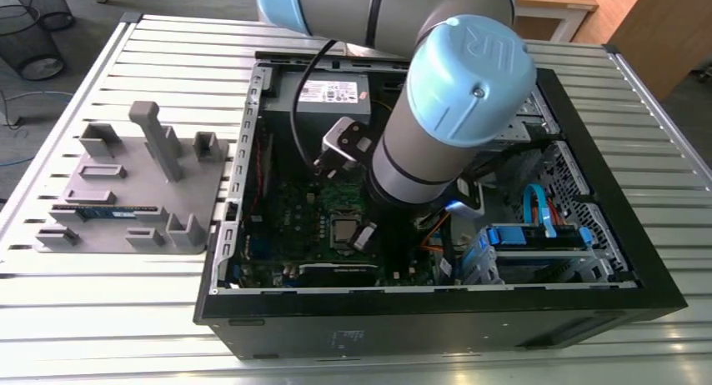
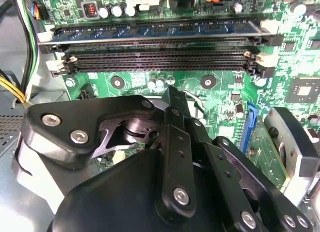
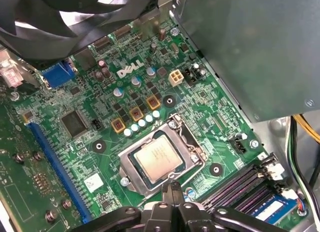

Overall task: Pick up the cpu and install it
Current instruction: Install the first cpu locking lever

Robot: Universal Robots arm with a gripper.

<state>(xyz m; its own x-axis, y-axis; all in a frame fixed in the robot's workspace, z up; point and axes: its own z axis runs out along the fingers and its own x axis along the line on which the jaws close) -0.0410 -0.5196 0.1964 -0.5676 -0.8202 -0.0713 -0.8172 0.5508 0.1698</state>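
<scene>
The cpu (image 3: pixel 157 160), a small square chip with a silver-grey top, lies flat in its socket on the green motherboard (image 3: pixel 75 157), with a metal frame (image 3: pixel 131 178) around it. In the exterior view the cpu (image 1: pixel 359 234) shows inside the open computer case (image 1: pixel 445 314), just beside the arm. My gripper (image 3: pixel 173 188) hovers just off one edge of the socket, its black fingers pressed together with nothing between them. In the second wrist view the gripper (image 2: pixel 172 94) points at the board below the memory slots.
A grey power supply box (image 3: pixel 250 52) and a black fan (image 3: pixel 75 17) flank the socket. A memory stick (image 2: pixel 150 30) fills one slot, with dark slots (image 2: pixel 160 60) beside it. Yellow cables (image 2: pixel 12 90) run along the case wall. A grey fixture plate (image 1: pixel 133 193) stands outside the case.
</scene>
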